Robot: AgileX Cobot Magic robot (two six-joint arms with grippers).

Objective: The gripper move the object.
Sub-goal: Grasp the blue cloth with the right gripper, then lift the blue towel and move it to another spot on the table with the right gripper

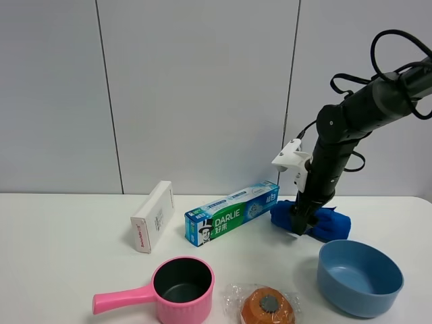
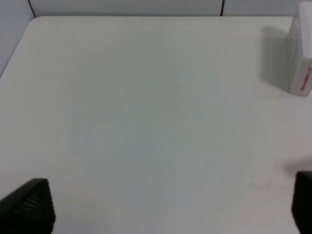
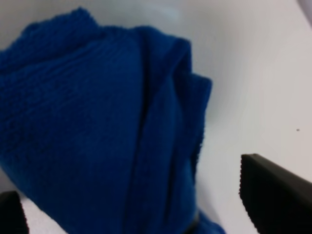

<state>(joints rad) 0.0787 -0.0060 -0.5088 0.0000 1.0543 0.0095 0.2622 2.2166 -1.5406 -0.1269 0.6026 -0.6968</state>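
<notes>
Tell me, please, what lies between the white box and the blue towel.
The toothpaste box lies between the white box and the towel, its right end close to the towel. The exterior high view shows this.

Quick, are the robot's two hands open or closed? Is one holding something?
Left gripper: open, holding nothing.
Right gripper: open, jaws either side of the blue towel, not yet closed on it.

The towel [image 3: 97, 122] is blue terry cloth, nubbly and matt. My right tool [image 3: 141, 207] has matt black fingers [image 3: 273, 195], ribbed at the edge. The worktop [image 2: 146, 122] is smooth, matt white. The bowl [image 1: 358, 297] looks like matt blue plastic; the pot [image 1: 196, 305] glossy pink.
</notes>
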